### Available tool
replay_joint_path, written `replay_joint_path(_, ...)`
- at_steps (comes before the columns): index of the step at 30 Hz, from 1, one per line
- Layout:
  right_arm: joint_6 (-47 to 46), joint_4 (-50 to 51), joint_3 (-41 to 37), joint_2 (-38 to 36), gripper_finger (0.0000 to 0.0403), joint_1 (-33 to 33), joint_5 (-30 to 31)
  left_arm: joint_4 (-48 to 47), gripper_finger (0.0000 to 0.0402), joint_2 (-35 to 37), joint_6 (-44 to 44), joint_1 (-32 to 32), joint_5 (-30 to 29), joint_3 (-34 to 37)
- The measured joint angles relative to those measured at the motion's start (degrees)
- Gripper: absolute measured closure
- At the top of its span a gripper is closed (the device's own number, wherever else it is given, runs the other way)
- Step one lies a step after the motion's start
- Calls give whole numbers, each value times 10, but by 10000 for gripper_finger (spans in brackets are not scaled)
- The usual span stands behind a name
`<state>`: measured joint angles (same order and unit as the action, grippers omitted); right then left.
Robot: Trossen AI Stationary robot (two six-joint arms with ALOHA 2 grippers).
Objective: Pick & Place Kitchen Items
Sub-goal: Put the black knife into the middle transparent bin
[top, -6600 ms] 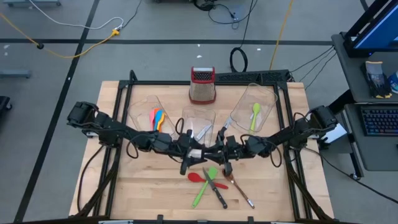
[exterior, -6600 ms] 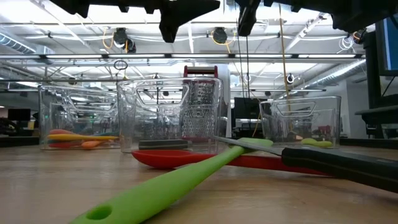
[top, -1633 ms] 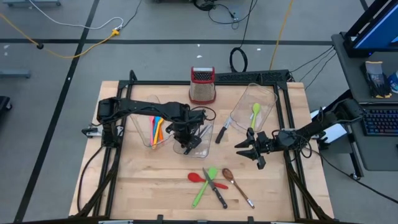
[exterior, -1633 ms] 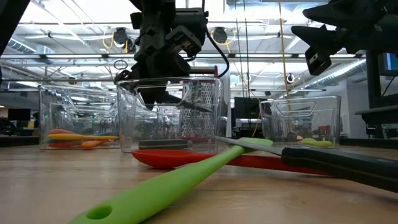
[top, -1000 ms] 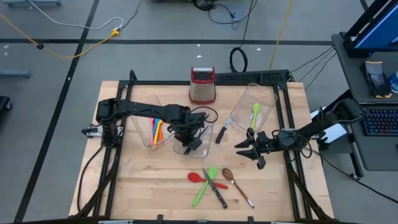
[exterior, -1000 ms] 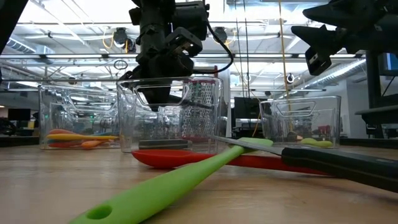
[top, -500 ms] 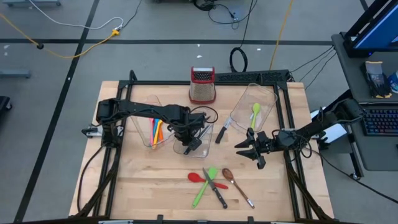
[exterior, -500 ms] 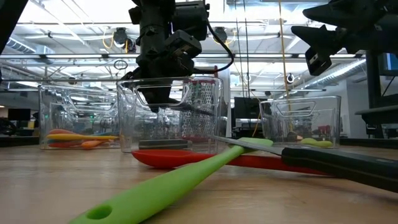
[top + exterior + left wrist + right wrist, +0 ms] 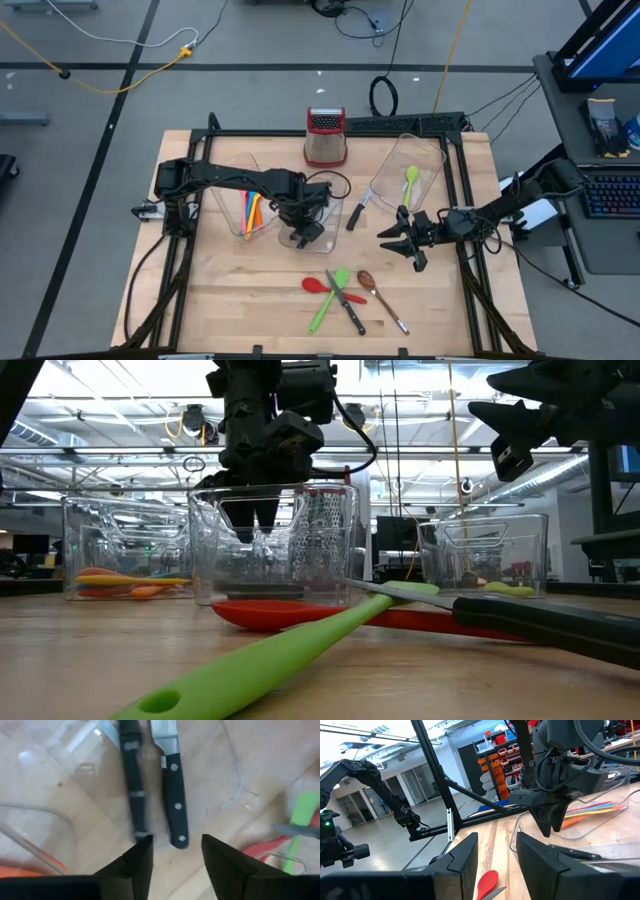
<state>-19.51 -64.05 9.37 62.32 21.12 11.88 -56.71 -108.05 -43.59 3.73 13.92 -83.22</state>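
My left gripper (image 9: 303,232) (image 9: 257,525) hangs open inside the top of the clear middle bin (image 9: 338,190), touching nothing. In the left wrist view its fingers (image 9: 175,855) stand above two black-handled knives (image 9: 172,795) that lie side by side on the bin floor. My right gripper (image 9: 400,243) (image 9: 497,865) waits open and empty right of the bin, above the table. A red spoon (image 9: 318,285), a green spatula (image 9: 328,300) and a black-handled knife (image 9: 350,308) lie heaped on the table near the front, with a brown spoon apart to their right.
The left bin (image 9: 232,178) holds pink, orange and blue utensils (image 9: 253,208). The tilted right bin (image 9: 430,155) holds a green spoon (image 9: 411,183). Another black-handled knife (image 9: 356,212) lies between the bins. A red-topped grater (image 9: 325,137) stands at the back.
My left gripper, over the middle bin, has opened and let go of a black-handled knife, which now lies on the bin floor beside the other knife. My right arm has moved to the right and down.
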Motion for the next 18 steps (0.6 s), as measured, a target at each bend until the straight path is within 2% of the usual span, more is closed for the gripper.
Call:
replay_joint_path(5, 0, -5, 0, 0, 275, 0, 0, 0, 212, 22, -10, 12, 70, 0)
replay_joint_path(9, 1, -5, 0, 0, 275, 0, -1, 5, 214, 64, -12, 11, 63, 0)
replay_joint_path(11, 6, -5, 0, 0, 275, 0, -1, 11, 221, 93, -7, 5, 35, 0)
replay_joint_path(15, 4, -4, 0, 0, 275, 0, -2, 30, 241, 154, 22, -17, -59, 0)
replay_joint_path(18, -41, 2, 0, 0, 275, 0, -16, 37, 258, 192, 51, -41, -116, 0)
